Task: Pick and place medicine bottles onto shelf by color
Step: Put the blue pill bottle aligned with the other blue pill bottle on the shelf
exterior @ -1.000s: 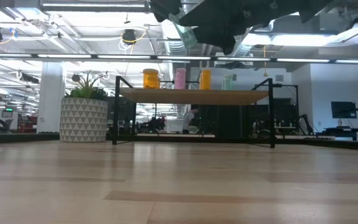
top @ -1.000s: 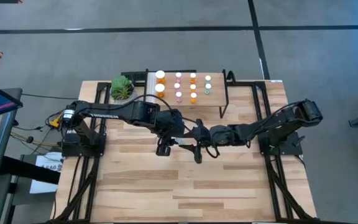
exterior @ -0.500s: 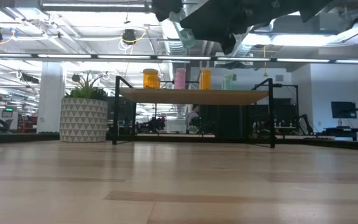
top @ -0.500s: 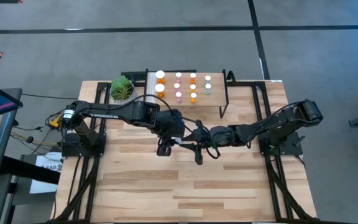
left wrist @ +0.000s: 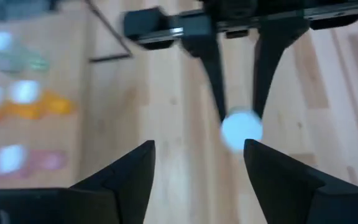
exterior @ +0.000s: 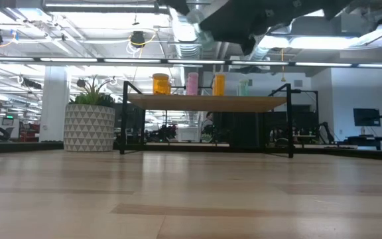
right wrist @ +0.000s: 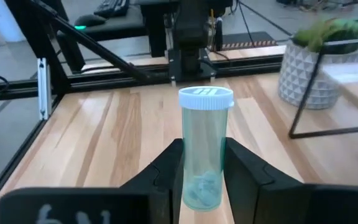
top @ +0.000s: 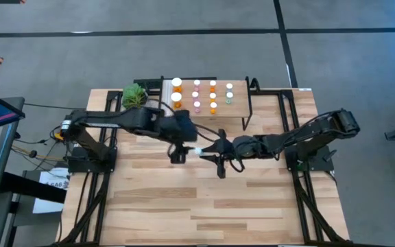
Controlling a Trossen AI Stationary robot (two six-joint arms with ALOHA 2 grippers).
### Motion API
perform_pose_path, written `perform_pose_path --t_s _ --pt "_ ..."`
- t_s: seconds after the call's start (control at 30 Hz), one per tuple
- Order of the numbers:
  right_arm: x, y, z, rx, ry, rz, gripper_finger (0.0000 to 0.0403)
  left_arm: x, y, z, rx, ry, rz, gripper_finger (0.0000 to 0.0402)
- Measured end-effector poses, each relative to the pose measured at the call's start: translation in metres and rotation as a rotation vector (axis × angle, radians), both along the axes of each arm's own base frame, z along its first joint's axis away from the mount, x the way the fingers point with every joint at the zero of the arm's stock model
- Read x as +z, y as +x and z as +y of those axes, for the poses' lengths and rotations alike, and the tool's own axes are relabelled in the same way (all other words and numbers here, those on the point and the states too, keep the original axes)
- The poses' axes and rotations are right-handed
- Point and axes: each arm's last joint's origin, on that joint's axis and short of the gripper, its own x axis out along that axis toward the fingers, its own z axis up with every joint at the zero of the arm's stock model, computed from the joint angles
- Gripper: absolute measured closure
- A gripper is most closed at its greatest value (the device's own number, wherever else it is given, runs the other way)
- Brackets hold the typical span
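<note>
Overhead, the right gripper [top: 208,151] pinches a teal bottle [top: 199,150] above the worktop's middle, in front of the shelf [top: 235,110]; the left gripper [top: 177,155] sits just beside it. Left wrist: its own fingers [left wrist: 129,174] stand wide, apart from the bottle's cap [left wrist: 242,130]. Right wrist: fingers [right wrist: 166,168] clamp the upright bottle [right wrist: 204,146].

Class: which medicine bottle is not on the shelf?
The green-teal bottle, clamped upright in the right gripper above the table; the others stand on the shelf.
</note>
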Motion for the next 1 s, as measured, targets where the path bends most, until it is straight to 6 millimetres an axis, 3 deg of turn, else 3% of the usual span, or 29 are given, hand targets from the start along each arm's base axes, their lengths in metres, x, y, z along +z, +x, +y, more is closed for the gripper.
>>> perform_pose_path --t_s 0.1,0.23,0.47,0.57,0.8,1.0 --pt "0.01 -0.014 -0.008 -0.015 -0.005 -0.039 0.0294 0.019 -0.017 0.001 0.021 0.02 -0.089 0.0166" --pt "0.016 -0.045 -0.021 -0.084 -0.018 -0.095 0.0294 0.027 -0.037 -0.001 0.011 0.011 -0.196 0.0167" --pt "0.01 -0.101 -0.043 -0.271 -0.079 -0.301 0.0294 0.005 -0.058 0.0 0.001 -0.005 -0.441 0.0168" --pt "0.003 -0.114 -0.051 -0.38 -0.124 -0.329 0.0294 -0.009 -0.063 0.0 -0.007 -0.021 -0.575 0.0168" --pt "-0.016 -0.115 -0.07 -0.52 -0.137 -0.275 0.0294 -0.045 -0.064 -0.002 -0.03 -0.052 -0.767 0.0168" --pt "-0.026 -0.108 -0.086 -0.607 -0.122 -0.253 0.0294 -0.061 -0.065 -0.003 -0.032 -0.069 -0.859 0.0168"
